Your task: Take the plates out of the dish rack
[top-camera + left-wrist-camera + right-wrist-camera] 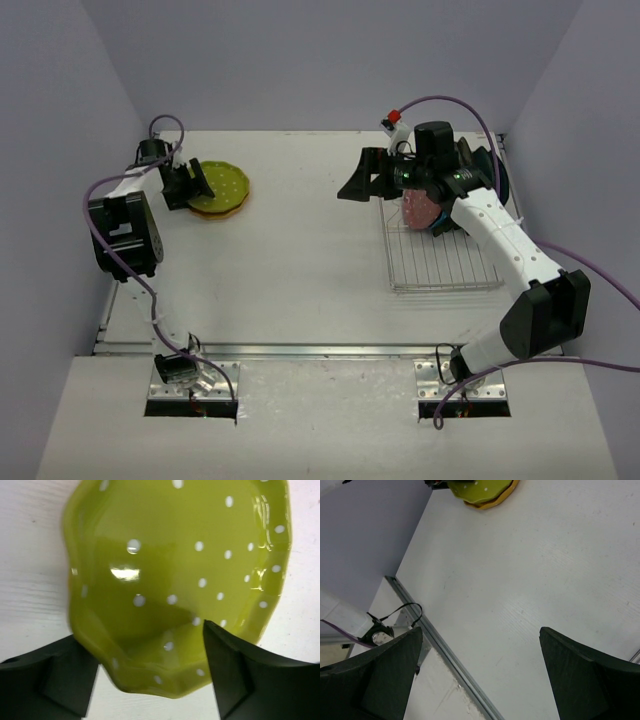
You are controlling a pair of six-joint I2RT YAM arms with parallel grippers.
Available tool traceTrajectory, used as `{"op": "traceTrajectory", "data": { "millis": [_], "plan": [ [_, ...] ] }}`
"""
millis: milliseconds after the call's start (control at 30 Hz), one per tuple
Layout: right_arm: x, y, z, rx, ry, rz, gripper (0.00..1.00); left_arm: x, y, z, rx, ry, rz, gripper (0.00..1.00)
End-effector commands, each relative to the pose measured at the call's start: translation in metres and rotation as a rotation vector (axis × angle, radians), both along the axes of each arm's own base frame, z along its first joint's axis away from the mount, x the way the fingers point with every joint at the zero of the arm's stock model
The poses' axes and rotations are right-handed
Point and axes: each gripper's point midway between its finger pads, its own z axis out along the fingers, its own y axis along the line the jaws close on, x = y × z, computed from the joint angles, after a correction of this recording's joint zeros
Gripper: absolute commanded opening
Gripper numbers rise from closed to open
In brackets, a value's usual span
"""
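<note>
A yellow-green dotted plate (222, 185) lies on an orange plate (234, 211) at the table's far left. My left gripper (190, 185) is open, and its fingers (250, 675) straddle the near rim of the yellow-green plate (175, 580) without closing on it. The dish rack (440, 265) stands at the right with a pink plate (420, 208) and a dark teal plate (497, 172) upright at its far end. My right gripper (362, 180) is open and empty, raised just left of the rack. Its wrist view shows bare table and the distant plate stack (480, 489).
A metal rail (445, 655) runs along the table's near edge, with a cable (405, 612) beside it. Purple walls close in the left, back and right sides. The right arm's body hides part of the rack's far end.
</note>
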Motion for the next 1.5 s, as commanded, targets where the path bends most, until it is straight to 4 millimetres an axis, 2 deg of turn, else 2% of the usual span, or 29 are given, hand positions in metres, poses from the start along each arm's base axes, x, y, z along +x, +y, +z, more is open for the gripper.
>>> {"op": "traceTrajectory", "data": {
  "millis": [0, 133, 233, 333, 400, 467, 533, 600, 733, 833, 1000, 1133, 1467],
  "plan": [
    [0.005, -0.005, 0.014, -0.011, -0.066, -0.021, 0.99, 0.011, 0.025, 0.047, 0.256, -0.072, 0.013, 0.79],
    [0.01, -0.01, 0.012, -0.039, -0.077, -0.047, 0.99, 0.01, 0.032, 0.059, 0.375, -0.068, 0.034, 0.83],
    [0.016, -0.018, 0.01, -0.079, -0.093, -0.091, 0.99, 0.007, 0.041, 0.079, 0.45, -0.094, 0.054, 0.91],
    [0.021, -0.023, 0.009, -0.106, -0.11, -0.115, 0.99, 0.007, 0.038, 0.096, 0.464, -0.129, 0.03, 0.91],
    [0.027, -0.03, 0.006, -0.146, -0.125, -0.151, 0.99, 0.006, 0.033, 0.114, 0.505, -0.166, -0.004, 0.91],
    [0.039, -0.046, -0.001, -0.236, -0.144, -0.229, 0.98, 0.001, 0.027, 0.138, 0.539, -0.216, -0.018, 0.9],
    [0.054, -0.073, -0.01, -0.371, -0.159, -0.335, 0.96, -0.006, 0.014, 0.16, 0.577, -0.275, -0.054, 0.89],
    [0.067, -0.101, -0.018, -0.509, -0.179, -0.434, 0.89, -0.018, 0.0, 0.177, 0.625, -0.328, -0.091, 0.88],
    [0.08, -0.14, -0.03, -0.699, -0.216, -0.543, 0.75, -0.048, -0.042, 0.204, 0.672, -0.434, -0.159, 0.88],
    [0.087, -0.155, -0.034, -0.762, -0.226, -0.595, 0.7, -0.065, -0.064, 0.197, 0.674, -0.443, -0.202, 0.88],
    [0.103, -0.182, -0.042, -0.865, -0.226, -0.672, 0.7, -0.089, -0.089, 0.195, 0.66, -0.471, -0.235, 0.88],
    [0.113, -0.191, -0.044, -0.908, -0.25, -0.691, 0.71, -0.097, -0.091, 0.191, 0.658, -0.464, -0.236, 0.89],
    [0.125, -0.209, -0.047, -0.992, -0.281, -0.719, 0.71, -0.097, -0.094, 0.186, 0.638, -0.453, -0.238, 0.89]
  ]
}}
